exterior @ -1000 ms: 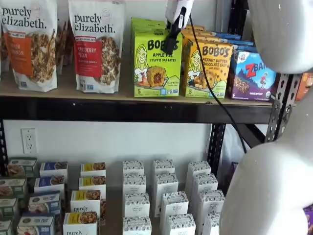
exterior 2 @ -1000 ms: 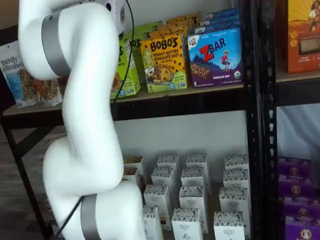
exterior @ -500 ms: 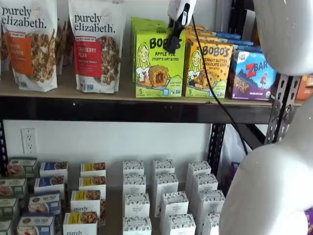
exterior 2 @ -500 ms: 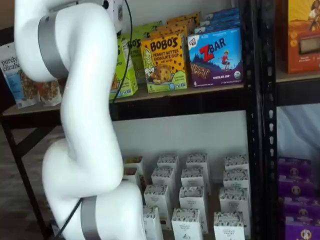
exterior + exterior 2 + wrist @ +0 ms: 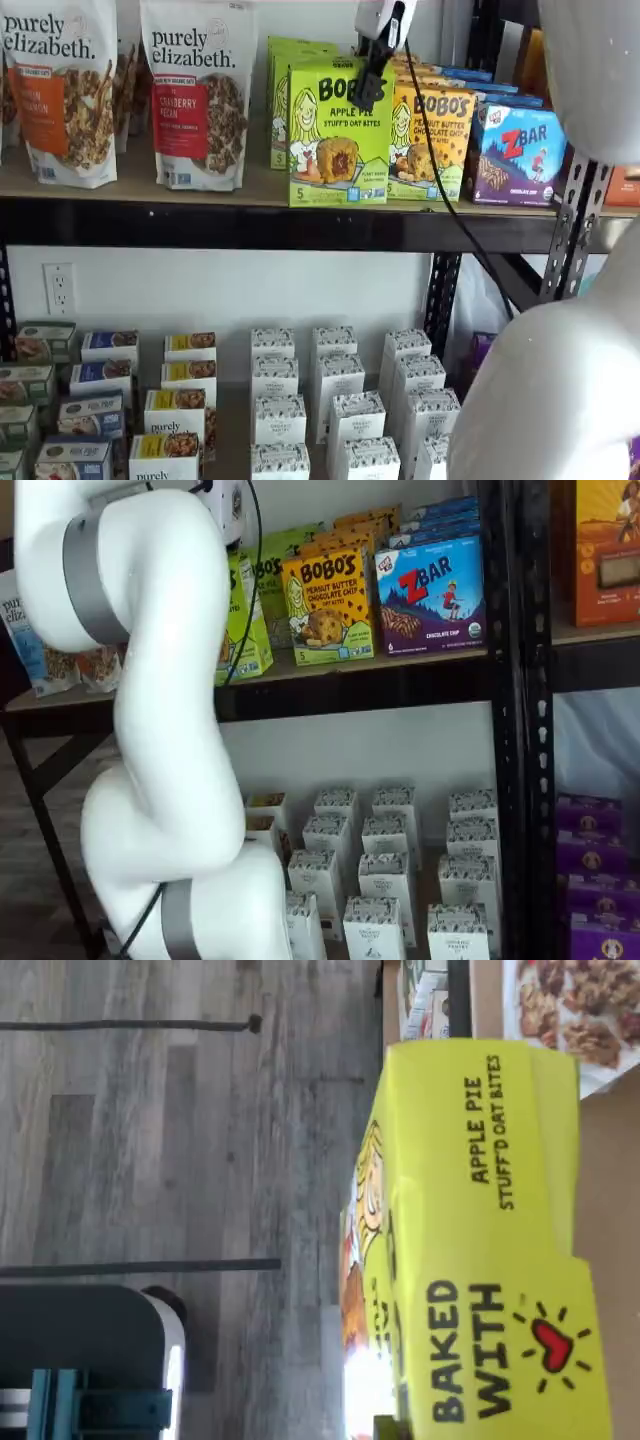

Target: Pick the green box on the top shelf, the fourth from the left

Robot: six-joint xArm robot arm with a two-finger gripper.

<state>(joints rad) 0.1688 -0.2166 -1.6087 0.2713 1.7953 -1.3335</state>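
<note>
Green box: lime-green upright carton [image 5: 340, 130] printed "BOBO'S Apple Pie Stuff'd Oat Bites", with a cartoon blonde girl and an oat-bite photo; in a shelf view it stands at the front edge of the top shelf, forward of the green cartons lined up behind it.
Green box, close view: the wrist view shows its yellow-green top panel [image 5: 480, 1240], lettered "BAKED WITH" beside a red heart, with grey wood-plank floor beyond.
Top shelf: tan wood-look board with a thick black metal front beam [image 5: 250, 225], fixed to black perforated uprights; seen in both shelf views.
Gripper: white body with black fingers [image 5: 372, 78], reaching down from the view's upper edge onto the green box's top right part, a black cable trailing beside it.
Fingers: closed on the green box, gripping its upper part.
Neighbour, right: yellow-orange Bobo's peanut butter chocolate chip carton [image 5: 432, 140], just beside the green box and set further back.
Further right: blue-and-purple ZBAR carton [image 5: 518, 152].
Neighbours, left: white Purely Elizabeth granola pouches [image 5: 198, 90], upright.
Robot arm: white jointed segments [image 5: 160, 710] that hide most of the green box in a shelf view.
Lower shelf: rows of small white patterned cartons [image 5: 340, 400].
</note>
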